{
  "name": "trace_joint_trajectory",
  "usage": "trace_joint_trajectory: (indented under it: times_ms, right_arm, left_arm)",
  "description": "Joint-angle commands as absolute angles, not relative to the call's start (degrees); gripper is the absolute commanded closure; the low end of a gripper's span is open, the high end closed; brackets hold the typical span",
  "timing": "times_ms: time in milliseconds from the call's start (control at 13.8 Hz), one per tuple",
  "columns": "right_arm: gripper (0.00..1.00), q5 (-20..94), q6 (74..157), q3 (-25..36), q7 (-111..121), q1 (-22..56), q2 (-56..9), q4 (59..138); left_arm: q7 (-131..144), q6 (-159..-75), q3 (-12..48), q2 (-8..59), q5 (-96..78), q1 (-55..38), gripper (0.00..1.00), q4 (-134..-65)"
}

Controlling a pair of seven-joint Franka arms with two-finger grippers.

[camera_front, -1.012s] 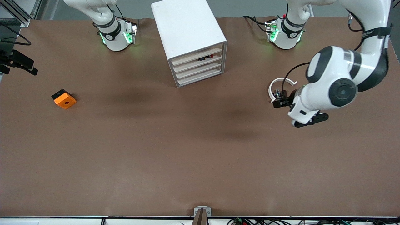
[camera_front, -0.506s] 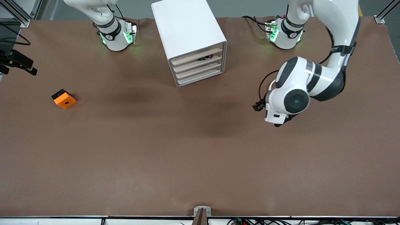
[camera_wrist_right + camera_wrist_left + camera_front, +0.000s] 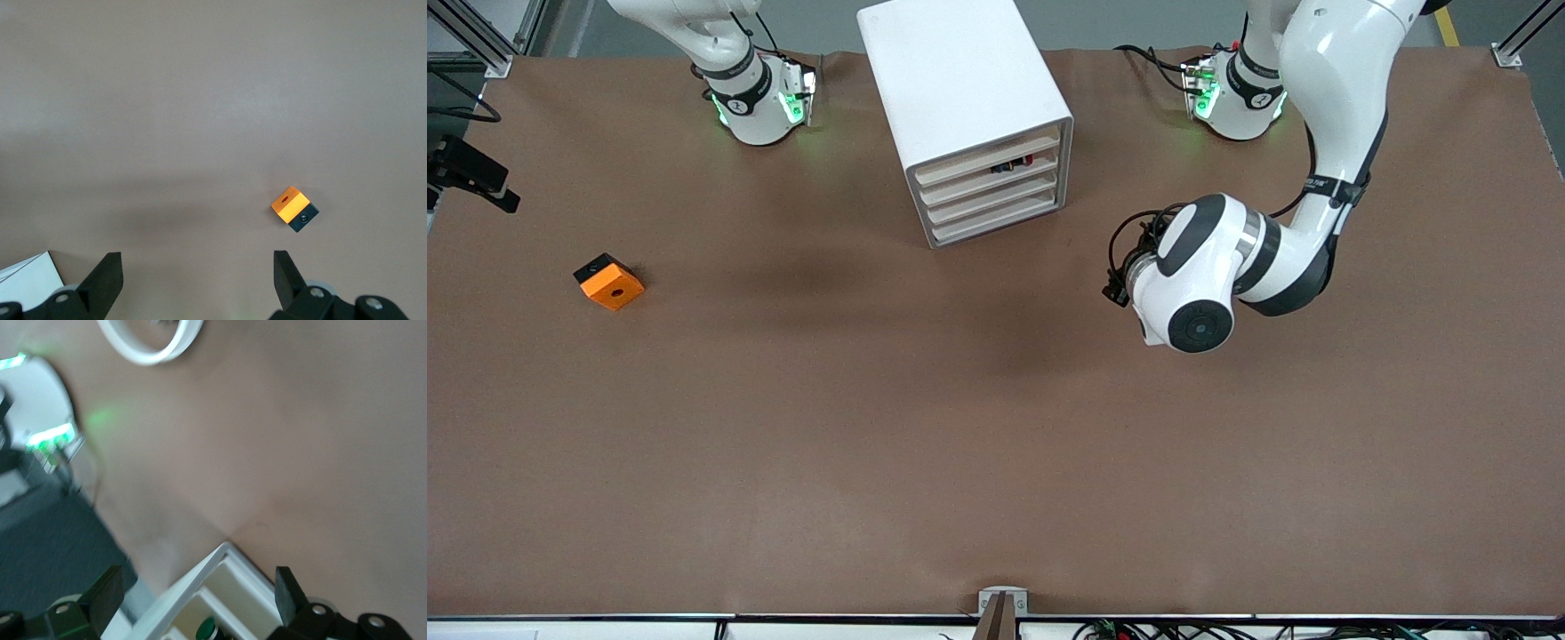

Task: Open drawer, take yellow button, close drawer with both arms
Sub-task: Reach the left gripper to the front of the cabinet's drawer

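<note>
The brown table carries the white cabinet, all four trays pushed in. The left gripper hangs over bare table toward the left arm's end of the cabinet front, fingers spread wide and empty. The right gripper waits high over the table, also spread. The button lies inside the drawer — second from the top, well apart from both. An orange cube sits toward the right arm's end.

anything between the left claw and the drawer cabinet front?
Nothing: bare brown table between the left claw and the cabinet, per the front view.
</note>
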State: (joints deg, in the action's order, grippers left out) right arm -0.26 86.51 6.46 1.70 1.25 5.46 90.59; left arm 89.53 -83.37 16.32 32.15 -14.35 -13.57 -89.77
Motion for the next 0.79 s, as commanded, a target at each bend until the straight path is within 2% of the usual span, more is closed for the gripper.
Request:
trace_joint_trajectory:
  times_ms: [0,289,723]
  right_arm:
    - [0.0,-0.3,86.5,6.4,0.8,1.1,5.4,89.8]
    - [0.0,-0.4,86.6,6.5,1.2,1.1,4.8,89.6]
    - [0.0,-0.4,86.7,6.3,1.2,1.1,-0.1,87.7]
  left_arm:
    - [96.9,-79.5,17.1,36.2,-18.4,-13.0,0.0,-87.1]
    - [101.4,-76.4,17.1,39.6,-27.3,-12.1,0.0,-86.2]
    - [118.0,-67.0,17.1,46.7,-37.0,-12.0,0.0,-86.2]
